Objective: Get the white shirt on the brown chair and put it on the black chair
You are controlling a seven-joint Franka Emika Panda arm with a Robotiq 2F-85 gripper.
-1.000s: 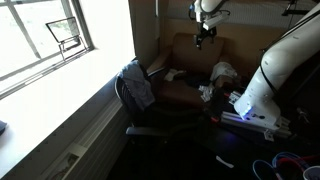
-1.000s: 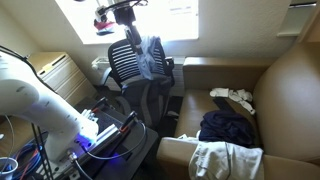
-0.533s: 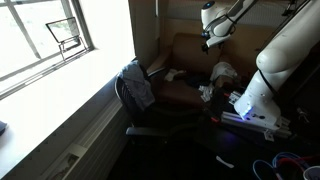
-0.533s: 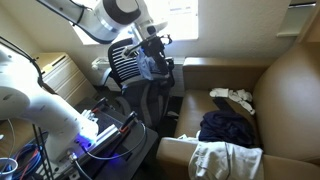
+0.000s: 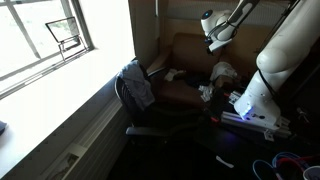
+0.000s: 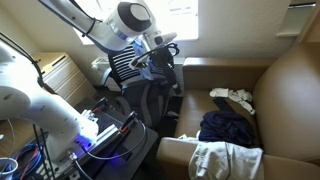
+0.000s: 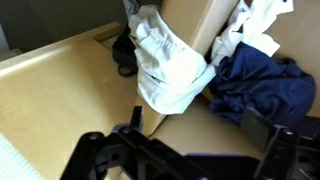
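Note:
The white shirt (image 6: 225, 160) hangs over the near arm of the brown chair (image 6: 285, 85). It also shows in an exterior view (image 5: 222, 72) and fills the middle of the wrist view (image 7: 165, 65). The black chair (image 5: 135, 105) (image 6: 140, 85) stands by the window with a grey garment (image 5: 137, 85) draped over its back. My gripper (image 5: 215, 42) (image 6: 165, 55) hangs in the air, over the brown chair in an exterior view. Its jaws (image 7: 200, 135) are open and empty, well above the shirt.
A dark blue garment (image 6: 228, 125) (image 7: 260, 85) lies on the brown chair's seat beside the shirt. Another white cloth (image 6: 232, 97) (image 7: 255, 25) lies beyond it. The robot base (image 5: 255, 100) and cables (image 6: 100, 130) stand close to both chairs.
The arm has swung away from above the black chair towards the brown chair and has come lower. The clothes have not moved.

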